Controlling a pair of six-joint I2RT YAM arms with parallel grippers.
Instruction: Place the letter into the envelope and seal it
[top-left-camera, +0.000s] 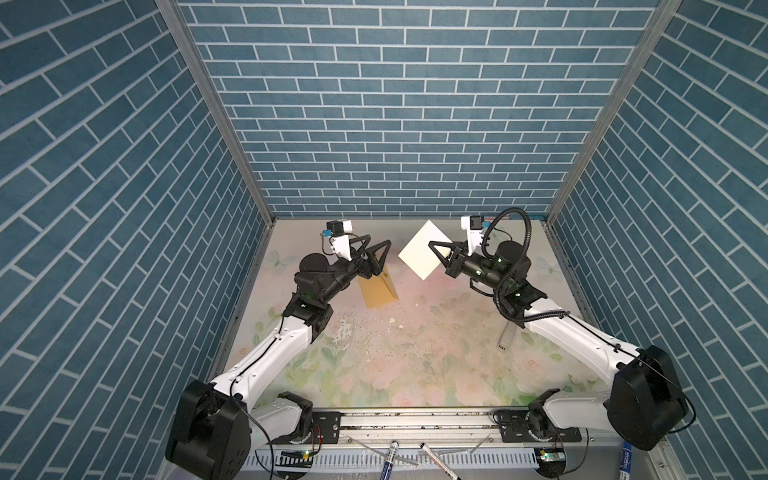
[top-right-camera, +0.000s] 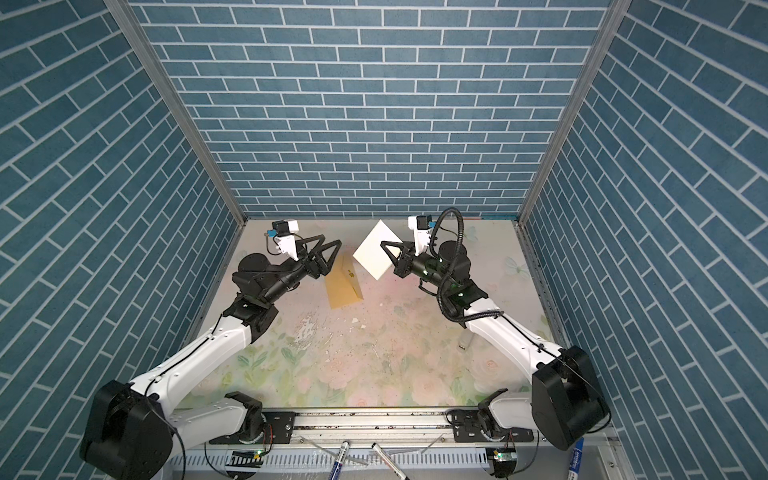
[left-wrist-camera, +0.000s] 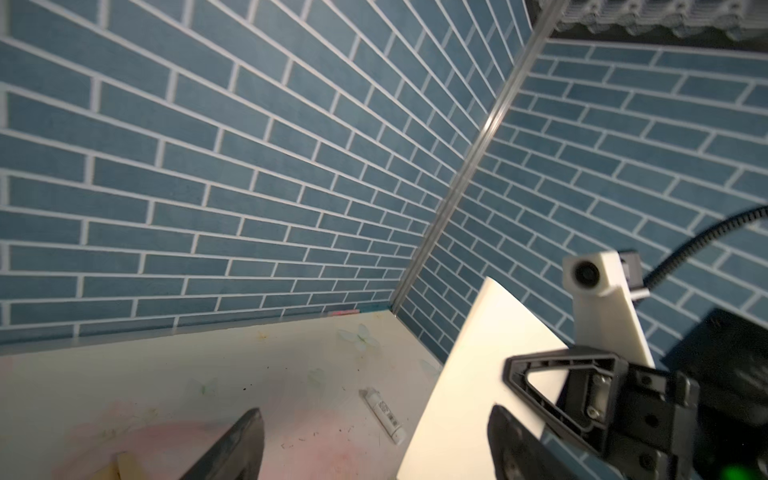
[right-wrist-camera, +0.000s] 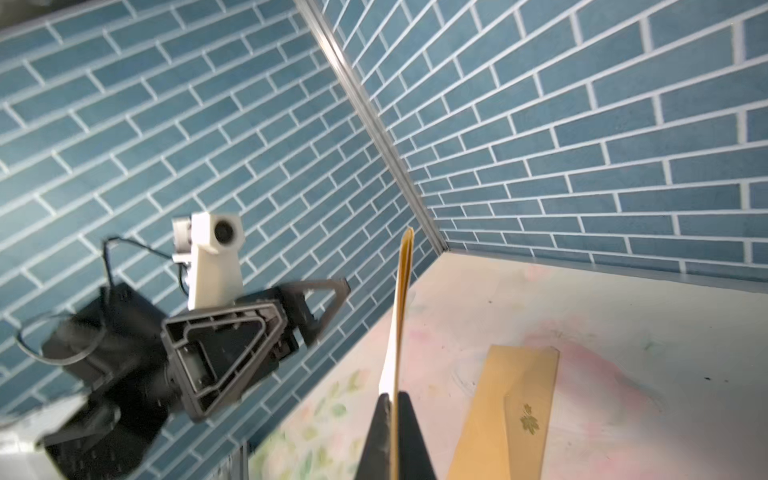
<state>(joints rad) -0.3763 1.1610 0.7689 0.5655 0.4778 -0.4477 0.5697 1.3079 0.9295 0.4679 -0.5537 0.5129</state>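
Matt kraft-paper envelope (top-left-camera: 377, 294), smooth paper letter (top-left-camera: 417, 250)

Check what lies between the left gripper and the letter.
The envelope, down on the table: in both top views part of it shows in the gap between the left gripper and the letter. The envelope lies flat, partly hidden by that gripper.

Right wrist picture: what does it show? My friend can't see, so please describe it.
The right claw pinches the letter, seen edge-on and standing up from its tips. Beside it the golden-tan envelope lies flat on the flowery table, and the left claw hangs open and empty before the blue brick wall.
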